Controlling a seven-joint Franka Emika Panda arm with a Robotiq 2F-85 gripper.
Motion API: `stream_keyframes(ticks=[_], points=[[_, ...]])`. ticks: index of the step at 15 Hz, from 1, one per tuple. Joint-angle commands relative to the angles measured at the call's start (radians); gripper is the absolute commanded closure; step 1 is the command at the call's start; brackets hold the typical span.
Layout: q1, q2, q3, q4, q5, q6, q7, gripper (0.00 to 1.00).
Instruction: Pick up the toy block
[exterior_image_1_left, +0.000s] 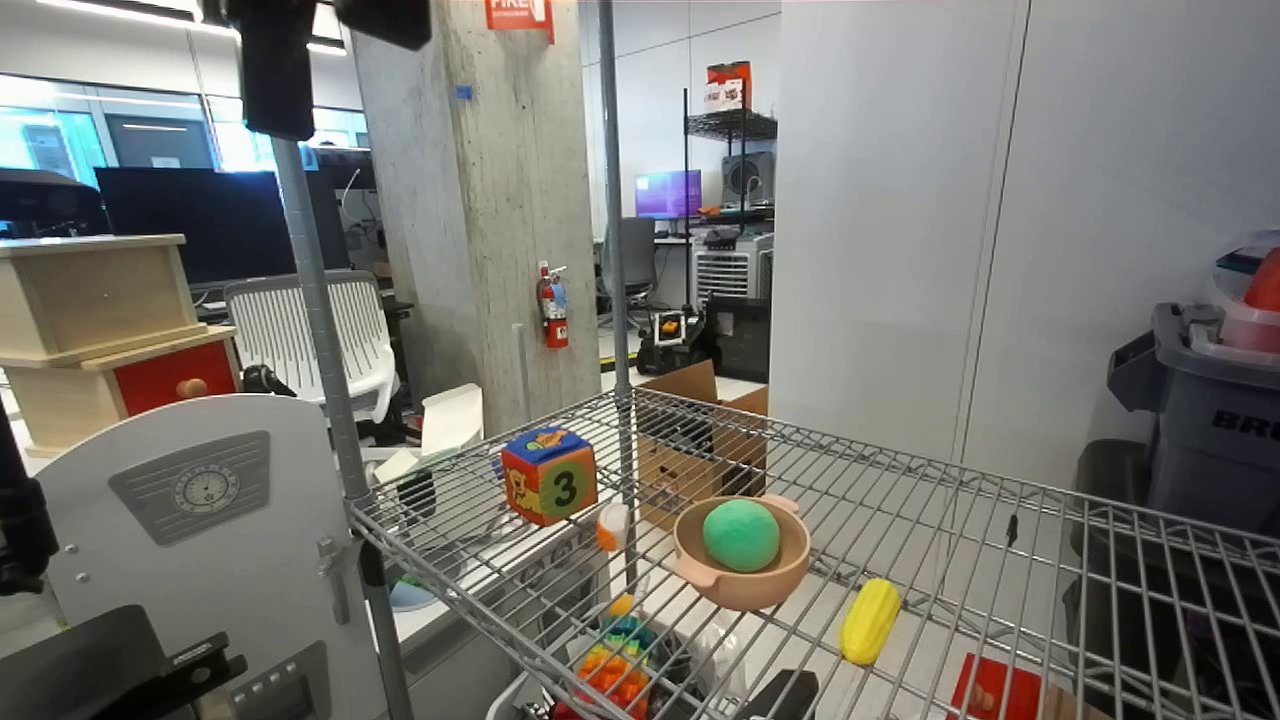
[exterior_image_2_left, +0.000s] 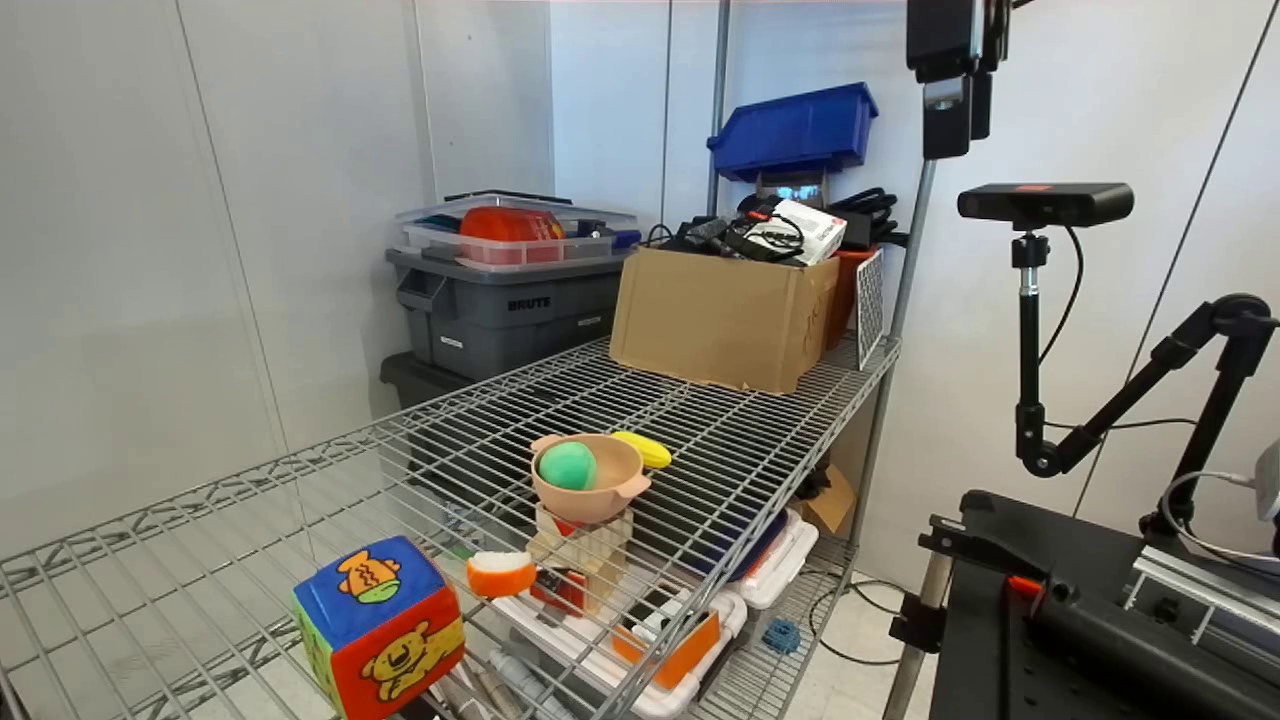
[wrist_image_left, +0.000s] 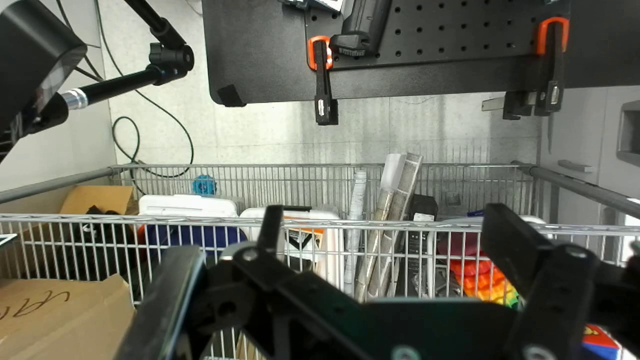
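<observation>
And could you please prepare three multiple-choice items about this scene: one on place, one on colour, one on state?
1. Main colour on top of the toy block?
A) white
B) blue
C) yellow

2. Where is the green ball?
A) inside the peach bowl
B) under this bowl
C) on the toy block

3. How are the fingers?
A) shut on the ball
B) shut, empty
C) open

1 B: both exterior views show blue.
2 A: the bowl surrounds it in both.
3 C: the wrist view shows them apart.

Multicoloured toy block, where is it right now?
In both exterior views, the multicoloured toy block sits on the wire shelf, left of the orange-and-white toy and peach bowl.
</observation>
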Motion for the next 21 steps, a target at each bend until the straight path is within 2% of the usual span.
stream_keyframes(ticks=[1, 5, 8, 12, 17, 21], points=[[0.013, 0.027, -0.001, 0.012, 0.009, 0.010, 0.019, 0.00], [0.040, 0.092, 0.012, 0.037, 0.043, 0.032, 0.048, 0.00], [0.073, 0.195, 0.035, 0.094, 0.090, 0.085, 0.099, 0.00], [0.120, 0.421, 0.074, 0.243, 0.178, 0.200, 0.219, 0.00], [0.176, 0.733, 0.060, 0.474, 0.176, 0.362, 0.371, 0.00], [0.222, 0.969, 0.039, 0.711, 0.190, 0.364, 0.439, 0.00]])
